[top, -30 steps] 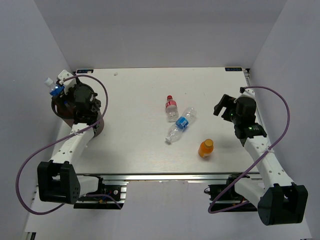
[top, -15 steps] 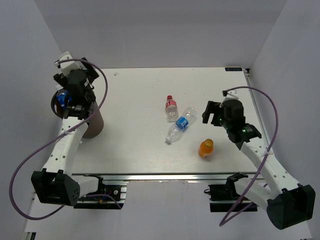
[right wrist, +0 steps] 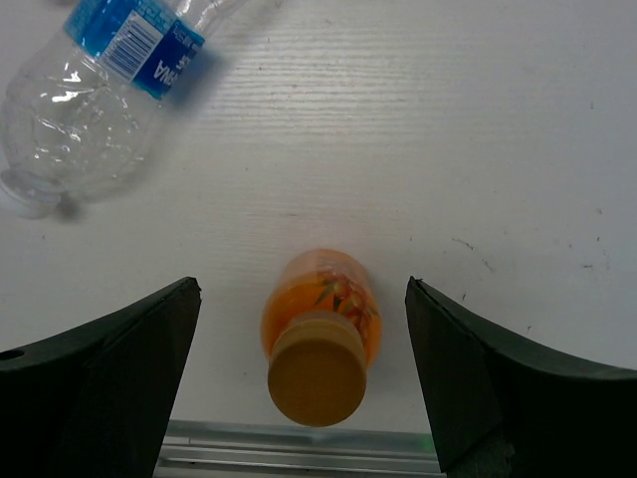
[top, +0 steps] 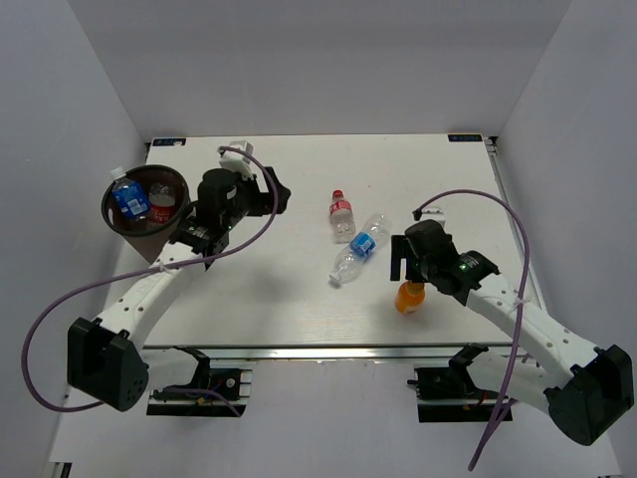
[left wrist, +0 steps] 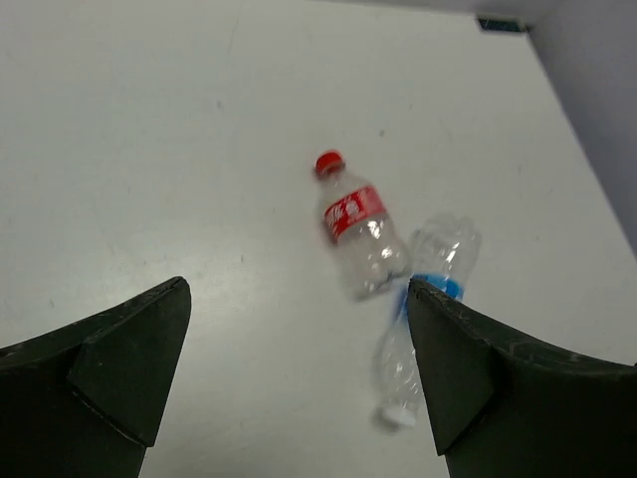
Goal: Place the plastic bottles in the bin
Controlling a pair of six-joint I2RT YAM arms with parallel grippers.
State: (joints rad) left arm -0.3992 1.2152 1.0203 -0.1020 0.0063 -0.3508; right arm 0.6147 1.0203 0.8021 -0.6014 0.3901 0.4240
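From above, we see the left gripper (top: 271,192), which a second ago held a blue-labelled bottle (top: 129,197) over the bin (top: 149,237), now swung toward the middle of the table (top: 279,299), released and empty. That bottle lies in the bin at the table's left side beside a red-labelled one (top: 161,202), so we judge two in and three left. The right gripper (top: 403,261) has come in from the right edge over the orange bottle (top: 409,297). The left wrist view looks between parted jaws at the red-capped bottle (left wrist: 360,234), its white script too blurred to read, just beside the clear bottle (left wrist: 418,319). In the right wrist view, spread jaws flank the upright orange bottle without gripping. Its label shows fruit, and the clear bottle's blue label has white lettering we cannot read.
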